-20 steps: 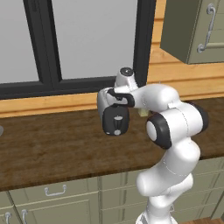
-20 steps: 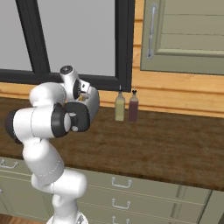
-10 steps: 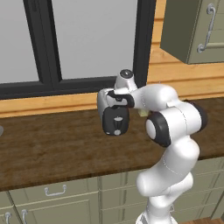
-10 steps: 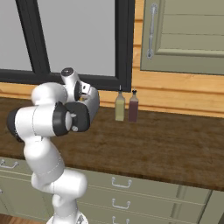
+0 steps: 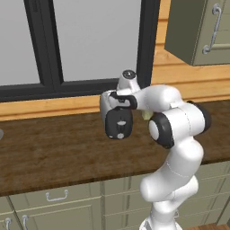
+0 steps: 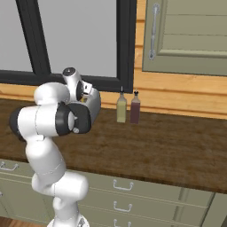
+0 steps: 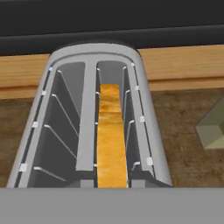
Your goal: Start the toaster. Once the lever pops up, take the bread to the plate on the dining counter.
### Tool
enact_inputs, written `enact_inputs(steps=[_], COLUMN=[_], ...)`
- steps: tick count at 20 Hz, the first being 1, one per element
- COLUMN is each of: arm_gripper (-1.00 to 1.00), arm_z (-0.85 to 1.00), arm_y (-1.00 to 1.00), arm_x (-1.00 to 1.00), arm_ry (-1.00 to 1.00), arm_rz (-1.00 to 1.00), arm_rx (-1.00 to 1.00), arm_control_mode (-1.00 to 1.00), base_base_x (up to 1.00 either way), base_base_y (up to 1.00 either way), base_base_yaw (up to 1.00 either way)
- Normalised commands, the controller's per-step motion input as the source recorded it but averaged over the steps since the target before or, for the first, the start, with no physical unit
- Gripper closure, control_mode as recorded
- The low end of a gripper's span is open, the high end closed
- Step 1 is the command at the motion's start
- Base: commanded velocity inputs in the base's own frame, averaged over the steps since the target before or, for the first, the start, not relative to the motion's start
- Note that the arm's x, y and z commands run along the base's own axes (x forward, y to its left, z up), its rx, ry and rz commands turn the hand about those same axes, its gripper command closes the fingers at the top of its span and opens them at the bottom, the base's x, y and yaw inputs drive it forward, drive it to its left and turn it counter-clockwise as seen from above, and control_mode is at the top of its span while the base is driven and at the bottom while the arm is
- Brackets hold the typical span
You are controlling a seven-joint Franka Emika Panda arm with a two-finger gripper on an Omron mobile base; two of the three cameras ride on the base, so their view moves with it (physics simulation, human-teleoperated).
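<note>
The hand view looks down into the silver toaster (image 7: 92,65), which stands on the dark wood worktop in front of the window ledge. The golden-tan bread (image 7: 111,140) stands on edge, sunk in the right slot, and the left slot is bare. The black end panel and the lever are in view. My gripper's dark hand (image 5: 119,123) hangs over the worktop just above the toaster, which the arm partly hides in both base views. The fingertips are hidden, so I cannot tell whether they are open or shut. The plate and dining counter are out of view.
An olive bottle (image 6: 121,107) and a dark red bottle (image 6: 135,108) stand by the wall to the right of the hand. An olive wall cabinet (image 6: 186,35) hangs above the dark wood worktop (image 6: 168,146). Drawered cabinets run below it, and a black-framed window is behind.
The hand has crept very slightly down over the toaster. Nothing else has visibly changed.
</note>
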Motion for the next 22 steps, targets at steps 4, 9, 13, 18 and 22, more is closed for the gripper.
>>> enact_inputs(steps=[4, 9, 13, 18, 22], arm_gripper=[1.00, 1.00, 1.00, 1.00, 1.00], arm_z=[0.82, 1.00, 1.00, 0.98, 0.53], arm_y=[0.00, -0.02, -0.13, -0.18, -0.08], arm_x=[-0.58, -0.80, -0.98, -1.00, -0.68], arm_ry=[-0.25, -0.41, -0.24, -0.10, -0.02], arm_rz=[-0.04, -0.07, -0.09, -0.10, -0.03], arm_rx=[0.01, 0.03, 0.02, 0.00, 0.00], arm_control_mode=[-1.00, -1.00, -1.00, -1.00, -1.00], base_base_x=[0.00, 0.00, 0.00, 0.00, 0.00], base_base_y=[0.00, 0.00, 0.00, 0.00, 0.00], base_base_yaw=[0.00, 0.00, 0.00, 0.00, 0.00])
